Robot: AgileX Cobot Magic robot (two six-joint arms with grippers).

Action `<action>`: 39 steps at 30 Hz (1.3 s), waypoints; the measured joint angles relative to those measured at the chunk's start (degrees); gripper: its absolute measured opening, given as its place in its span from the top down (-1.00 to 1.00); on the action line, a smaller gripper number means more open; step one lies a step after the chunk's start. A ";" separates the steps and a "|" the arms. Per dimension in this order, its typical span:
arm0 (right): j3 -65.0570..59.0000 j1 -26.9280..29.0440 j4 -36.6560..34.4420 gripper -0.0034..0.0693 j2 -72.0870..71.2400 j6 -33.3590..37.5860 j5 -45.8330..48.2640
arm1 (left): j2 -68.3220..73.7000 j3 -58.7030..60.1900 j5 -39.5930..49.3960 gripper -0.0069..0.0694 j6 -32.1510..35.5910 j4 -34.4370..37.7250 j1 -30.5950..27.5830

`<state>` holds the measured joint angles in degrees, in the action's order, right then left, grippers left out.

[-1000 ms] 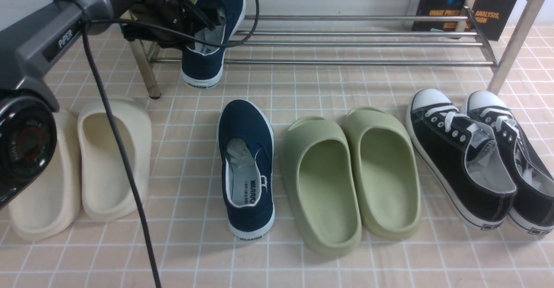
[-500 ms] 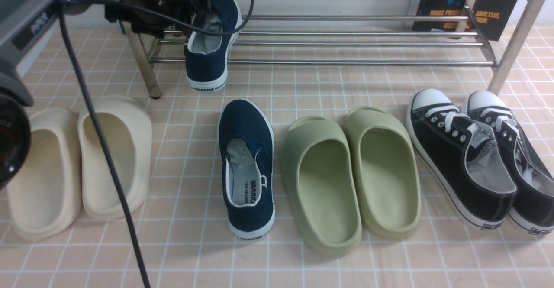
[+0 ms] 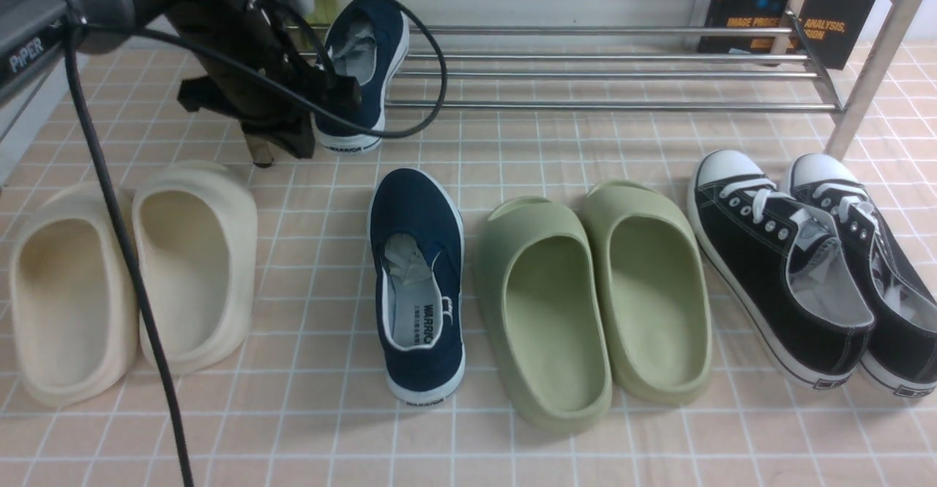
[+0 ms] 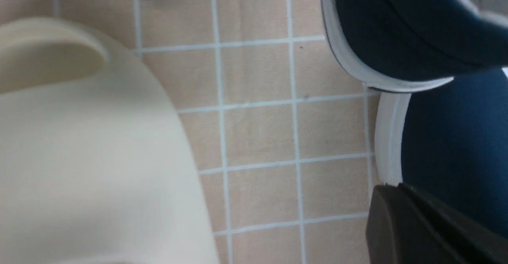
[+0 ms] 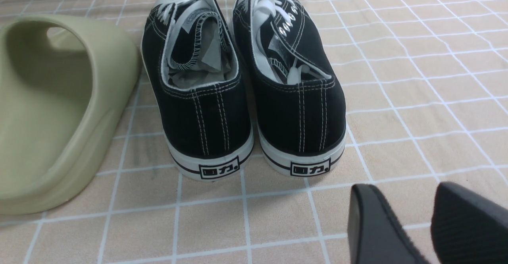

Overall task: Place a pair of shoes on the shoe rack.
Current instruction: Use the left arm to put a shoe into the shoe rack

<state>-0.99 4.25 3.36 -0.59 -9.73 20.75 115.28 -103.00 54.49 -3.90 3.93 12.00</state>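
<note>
One navy slip-on shoe lies tilted on the lower bars of the chrome shoe rack, near its left end, with the heel hanging over the front bar. Nothing holds it. Its mate stands on the tiled floor, toe toward the rack. My left gripper hangs shut and empty just left of the racked shoe's heel, pointing down at the floor. The left wrist view shows that heel, the floor shoe's toe and the shut gripper. My right gripper is open over bare floor.
Cream slides lie at the left below my left arm, green slides right of the floor shoe, black lace-up sneakers at the far right. The rack's left leg stands by my left gripper. A black cable hangs down.
My left gripper opened and let go of the navy shoe, leaving it on the rack's bars. It then drew back down toward the floor and shut empty.
</note>
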 joint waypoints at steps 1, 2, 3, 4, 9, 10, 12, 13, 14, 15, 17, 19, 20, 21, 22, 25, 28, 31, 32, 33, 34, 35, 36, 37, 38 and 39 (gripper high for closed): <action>0.00 0.00 0.00 0.26 0.00 0.00 0.00 | 0.02 1.42 -3.00 0.81 0.06 0.51 0.00; 0.00 0.00 0.00 0.26 0.00 0.00 0.00 | 0.07 1.91 -4.58 0.81 0.06 0.64 0.00; 0.00 0.00 0.00 0.26 0.00 0.00 0.00 | 0.23 1.94 -6.37 0.81 0.06 0.64 0.00; 0.00 0.00 0.00 0.26 0.00 0.00 0.00 | 0.23 1.94 -6.75 0.81 0.06 0.64 0.00; 0.00 0.00 0.00 0.26 0.00 0.00 0.00 | 2.99 -0.03 -11.70 0.81 -0.27 1.10 0.00; 0.00 0.00 0.00 0.26 0.00 0.00 0.00 | 3.40 -0.79 -11.56 0.81 -0.57 1.10 0.00; 0.00 0.00 0.05 0.26 0.00 0.00 0.00 | 4.74 -3.26 -10.19 0.81 -2.06 0.74 0.00; 0.00 0.00 0.05 0.26 0.00 0.00 0.00 | 4.84 -3.75 -10.19 0.81 -2.35 0.58 0.00; 0.00 0.00 0.05 0.26 0.00 0.00 0.00 | 5.52 -4.99 -10.31 0.81 -3.28 0.14 0.00; 0.00 0.00 0.05 0.26 0.00 0.00 0.00 | 6.17 -6.20 -10.59 0.81 -3.88 -0.30 0.00; 0.00 0.00 0.10 0.26 0.00 0.00 0.00 | 7.08 -8.17 -10.40 0.81 -4.86 -1.50 -0.06; 0.00 0.00 0.10 0.26 0.00 0.00 0.00 | 7.66 -9.59 -10.45 0.81 -5.21 -2.45 -0.18; 0.00 0.00 0.10 0.26 0.00 0.00 0.00 | 7.66 -9.89 -10.65 0.81 -5.33 -2.69 -0.26; 0.00 0.00 0.10 0.26 0.00 0.00 0.00 | 7.66 -9.88 -10.65 0.81 -5.33 -2.75 -0.26; 0.00 0.00 0.10 0.26 0.00 0.00 0.00 | 7.66 -10.20 -10.94 0.81 -5.48 -3.09 -0.26; 0.00 0.00 0.05 0.26 0.00 0.00 0.00 | 7.72 -10.27 -11.09 0.81 -5.48 -3.51 -0.26; 0.00 0.00 0.05 0.26 0.00 0.00 0.00 | 7.84 -10.32 -10.90 0.81 -5.48 -3.51 -0.26; 0.00 0.00 0.05 0.26 0.00 0.00 0.00 | 7.15 -10.68 -8.10 0.80 -5.48 -3.93 -0.26; 0.00 0.00 0.05 0.26 0.00 0.00 0.00 | 6.75 -11.16 -6.86 0.80 -5.48 -4.25 -0.26; 0.00 0.00 0.05 0.26 0.00 0.00 0.00 | 6.45 -11.27 -6.10 0.80 -5.48 -4.33 -0.26; 0.00 0.00 0.05 0.26 0.00 0.00 0.00 | 5.23 -12.17 -2.90 0.79 -5.02 -4.79 -0.26; 0.00 0.00 0.05 0.26 0.00 0.00 0.00 | 3.78 -13.18 0.04 0.79 -4.16 -5.52 -0.26; 0.00 0.00 0.05 0.26 0.00 0.00 0.00 | 2.22 -13.73 2.52 0.78 -3.39 -5.96 -0.26; 0.00 0.00 0.05 0.26 0.00 0.00 0.00 | 0.79 -14.01 4.33 0.78 -2.74 -6.19 -0.19; 0.00 0.00 0.05 0.26 0.00 0.00 0.00 | -1.14 -14.27 6.70 0.78 -2.03 -6.35 -0.13; 0.00 0.00 0.05 0.26 0.00 0.00 0.00 | -3.14 -14.43 9.49 0.78 -0.73 -6.56 0.07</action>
<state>-0.99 4.25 3.41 -0.59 -9.73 20.75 112.13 -117.44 63.98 -4.62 -2.63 12.08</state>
